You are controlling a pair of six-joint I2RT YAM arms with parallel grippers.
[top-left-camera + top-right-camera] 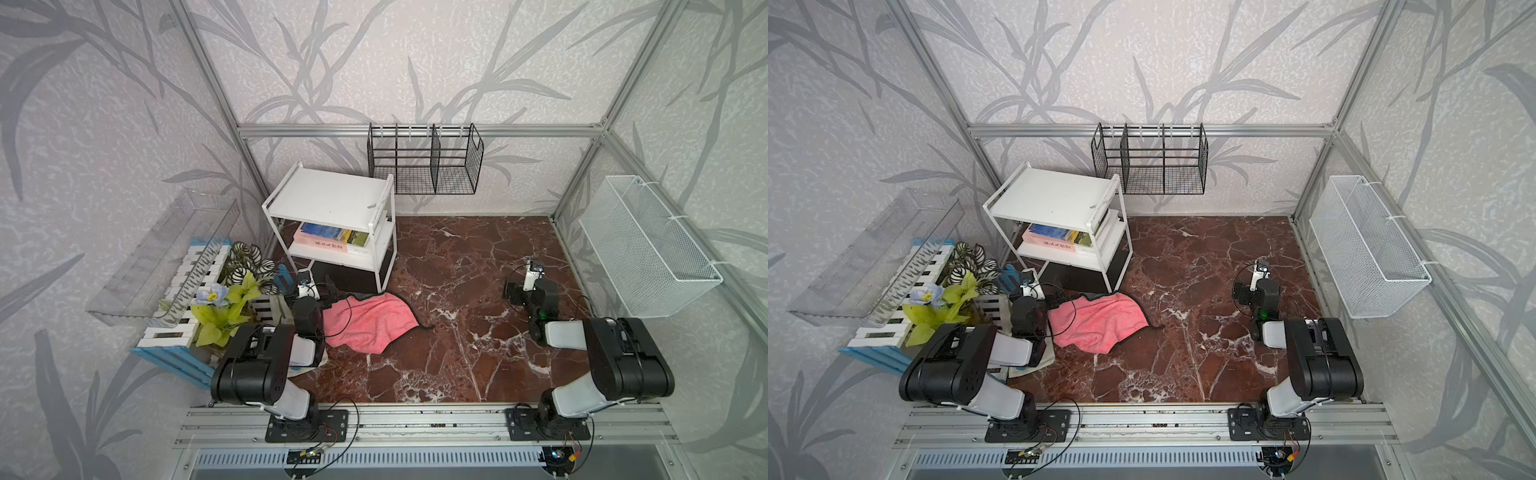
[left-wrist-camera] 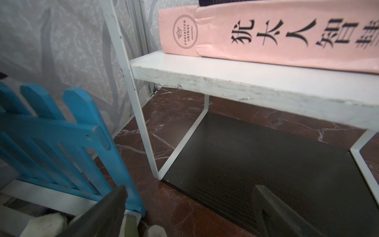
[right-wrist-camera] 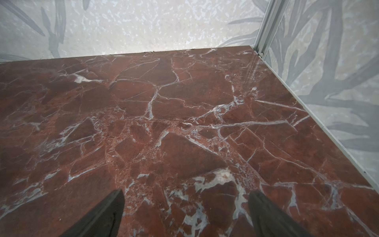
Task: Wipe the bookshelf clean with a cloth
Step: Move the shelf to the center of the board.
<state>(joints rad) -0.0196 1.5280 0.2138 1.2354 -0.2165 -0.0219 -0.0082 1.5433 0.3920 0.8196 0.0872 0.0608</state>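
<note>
The bookshelf stands at the rear left of the marble desk, with books stacked on its middle board. The cloth lies crumpled, pink side up, on the desk just in front of the bookshelf, held by neither arm. The left end effector is released and empty, facing the shelf's lower bay beside a blue fence; the right end effector is likewise released, over bare desk well apart from the cloth.

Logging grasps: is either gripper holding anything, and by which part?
Nothing is held. The left gripper and right gripper are open and empty; the cloth lies on the table.
</note>
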